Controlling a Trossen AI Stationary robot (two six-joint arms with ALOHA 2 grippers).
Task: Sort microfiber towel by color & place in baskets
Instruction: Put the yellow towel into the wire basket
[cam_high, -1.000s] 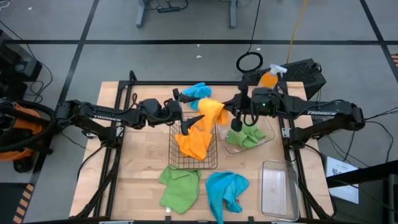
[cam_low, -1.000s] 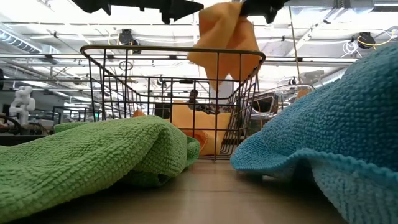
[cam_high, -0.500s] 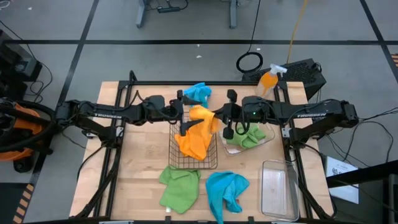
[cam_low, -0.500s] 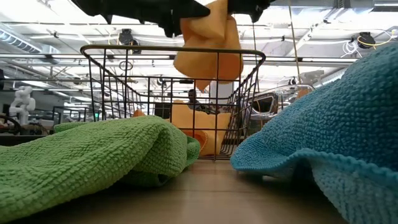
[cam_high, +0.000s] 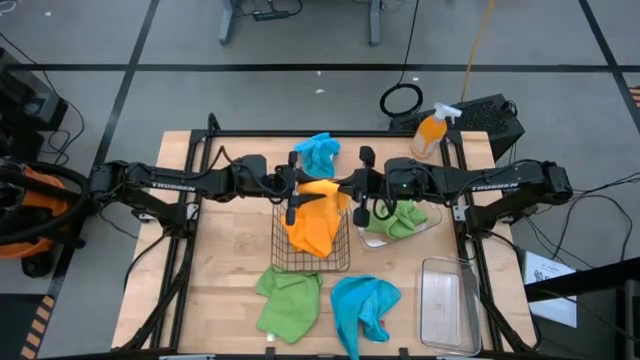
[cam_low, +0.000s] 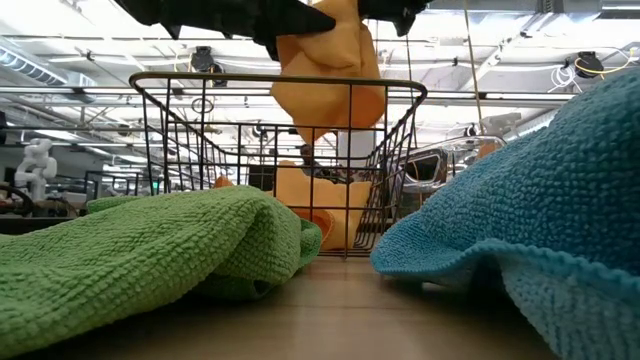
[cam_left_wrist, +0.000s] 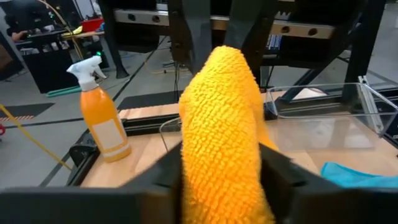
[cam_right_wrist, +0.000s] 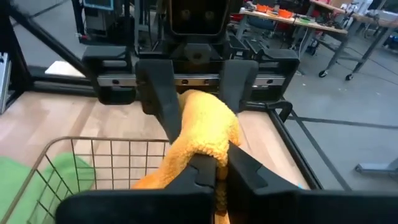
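Note:
An orange microfiber towel (cam_high: 322, 190) hangs above the copper wire basket (cam_high: 276, 245), caught between both grippers. My right gripper (cam_right_wrist: 217, 177) is shut on it from the table's right. My left gripper (cam_left_wrist: 224, 186) is closing on it from the left. A second orange towel (cam_high: 312, 232) lies in the basket. One green towel (cam_high: 395, 220) lies in the clear tub (cam_high: 432, 215). A blue towel (cam_high: 320, 150) lies at the far edge. A green towel (cam_high: 288, 300) and a blue towel (cam_high: 362, 305) lie on the table near the front. My left gripper has the orange towel's bunched upper part (cam_left_wrist: 217, 124) between its two fingers (cam_left_wrist: 168, 180), coming roughly level from the table's left. The towel fills the gap between them and is clear of the table. My right gripper pinches a bunched fold at the towel's top (cam_right_wrist: 208, 146) between its shut fingertips (cam_right_wrist: 200, 174), coming roughly level from the table's right. The rest of the cloth hangs slack below (cam_low: 325, 80), above the basket's rim.
An orange spray bottle (cam_high: 432, 128) stands at the far right beside a black box (cam_high: 490, 115). A clear rectangular bin (cam_high: 445, 305) sits at the front right. The wire basket's rim (cam_low: 280, 82) stands just under the hanging towel.
My right gripper has carried the orange towel toward the table's left and a little down, over the wire basket. My left gripper has turned toward it, and the towel now sits between its fingers. The hanging cloth has sunk closer to the basket.

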